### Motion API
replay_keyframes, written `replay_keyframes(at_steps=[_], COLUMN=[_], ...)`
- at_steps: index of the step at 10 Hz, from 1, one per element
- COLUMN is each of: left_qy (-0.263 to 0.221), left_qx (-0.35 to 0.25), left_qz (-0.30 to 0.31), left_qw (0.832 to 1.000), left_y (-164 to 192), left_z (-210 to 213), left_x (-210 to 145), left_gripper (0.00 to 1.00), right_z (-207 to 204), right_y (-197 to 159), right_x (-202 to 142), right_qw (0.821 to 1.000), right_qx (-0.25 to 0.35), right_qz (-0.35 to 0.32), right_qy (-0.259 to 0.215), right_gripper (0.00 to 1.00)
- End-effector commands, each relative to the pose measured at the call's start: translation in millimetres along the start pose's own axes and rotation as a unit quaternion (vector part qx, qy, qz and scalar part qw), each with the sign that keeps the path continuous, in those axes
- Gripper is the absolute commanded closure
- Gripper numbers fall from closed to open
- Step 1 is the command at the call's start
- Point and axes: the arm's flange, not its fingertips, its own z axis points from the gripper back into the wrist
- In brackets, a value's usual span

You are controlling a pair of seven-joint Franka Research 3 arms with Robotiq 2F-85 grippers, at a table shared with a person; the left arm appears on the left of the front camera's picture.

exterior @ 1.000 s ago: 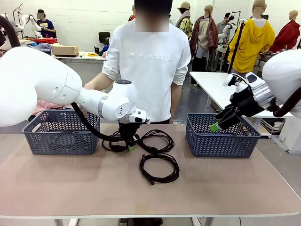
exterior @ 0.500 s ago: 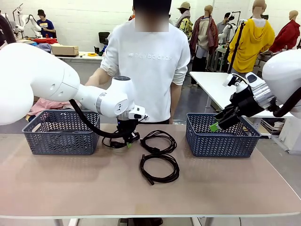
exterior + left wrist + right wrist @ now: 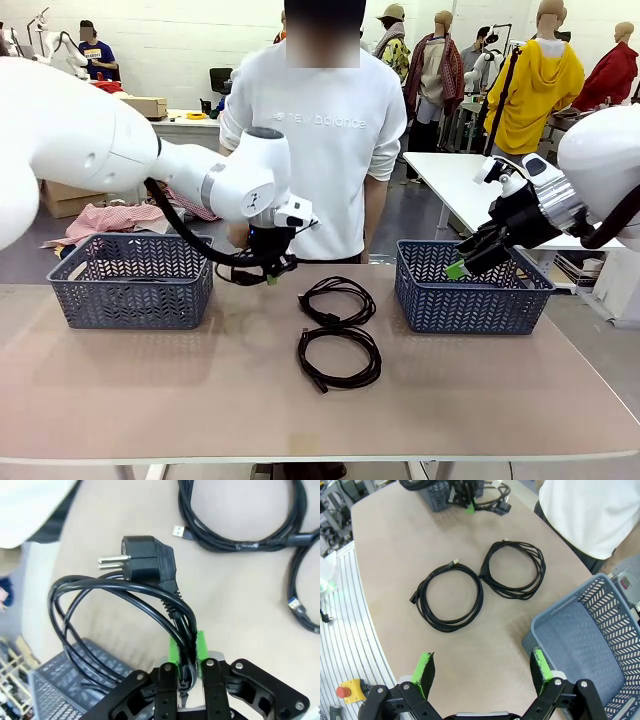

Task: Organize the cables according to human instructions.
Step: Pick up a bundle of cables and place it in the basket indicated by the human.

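1. Left end effector [image 3: 186, 647] clamped on a coiled power cord [image 3: 150, 562], held above the worktop [image 3: 150, 390] beside the left basket [image 3: 130, 300].
2. Right end effector [image 3: 482, 672], fingers apart and holding nothing, hangs by the right basket [image 3: 470, 300].
3. Left to sort, I judge: the far coiled cable [image 3: 337, 300] and the near coiled cable [image 3: 340, 358], both lying mid-worktop.

A: Sheath of black coiled power cord [image 3: 100, 584]?
B: Smooth, semi-gloss, rubbery. Its chunky black plug [image 3: 150, 555]: matt plastic; pins [image 3: 111, 562] shiny metal.
A: And beige tabletop [image 3: 150, 400]?
B: Matt, smooth. The left blue-grey lattice basket [image 3: 130, 295]: dull plastic.
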Motion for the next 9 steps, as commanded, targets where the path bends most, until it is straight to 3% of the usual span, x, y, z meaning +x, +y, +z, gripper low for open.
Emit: replay_keyframes(at_steps=[1,5,9], left_qy=[-0.013,0.005,0.004], left_qx=[0.005,0.01,0.013], left_qz=[-0.059,-0.175,-0.198], left_qw=[0.998,0.985,0.98], left_y=[-2,7,37], left_z=[41,117,141], left_x=[-6,-47,-119], left_gripper=[1.0,1.0,1.0], right_z=[-1,-1,-1], right_y=[-3,-3,-3], right_x=[1,1,1], right_qw=[1.0,1.0,1.0], right_qx=[0.006,0.006,0.006], right_qz=[0.005,0.005,0.005], right_qy=[-0.017,-0.017,-0.017], right_gripper=[0.0,0.0,0.0])
